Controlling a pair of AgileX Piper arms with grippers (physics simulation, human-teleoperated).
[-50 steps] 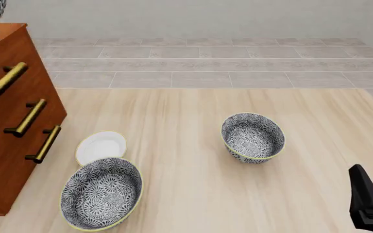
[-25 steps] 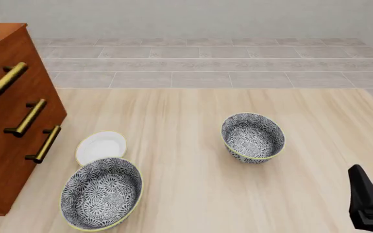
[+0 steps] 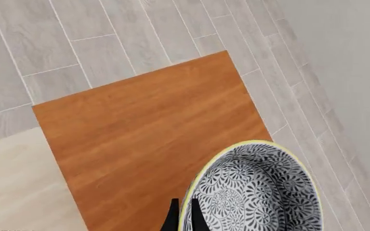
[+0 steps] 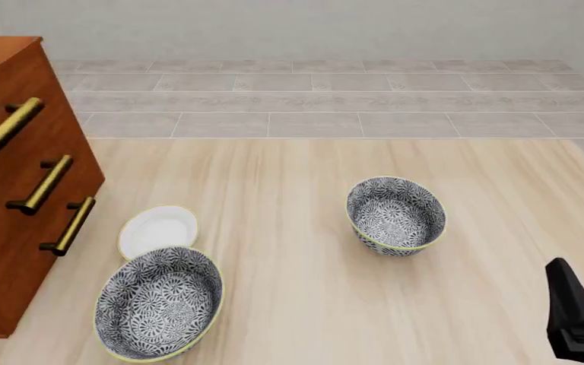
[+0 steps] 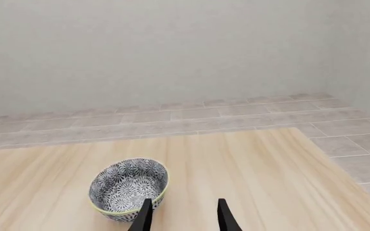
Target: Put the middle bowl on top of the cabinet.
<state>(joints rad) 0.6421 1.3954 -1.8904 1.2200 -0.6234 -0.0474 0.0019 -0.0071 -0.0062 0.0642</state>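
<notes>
my left gripper [image 3: 181, 217] pinches the rim of the middle bowl [image 3: 252, 192], a deep grey-and-white floral bowl with a pale yellow-green rim, above the top of the tall reddish-brown wooden cabinet [image 4: 18, 182]. on the light wooden tabletop [image 4: 303, 304] sit a small white plate [image 4: 157, 230] and two look-alike floral bowls [image 4: 158, 302] [image 4: 395, 215]. my right gripper [image 5: 183, 216] hangs open, holding nothing.

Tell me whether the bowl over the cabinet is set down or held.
Held: the left gripper pinches the bowl rim above the cabinet top.
</notes>
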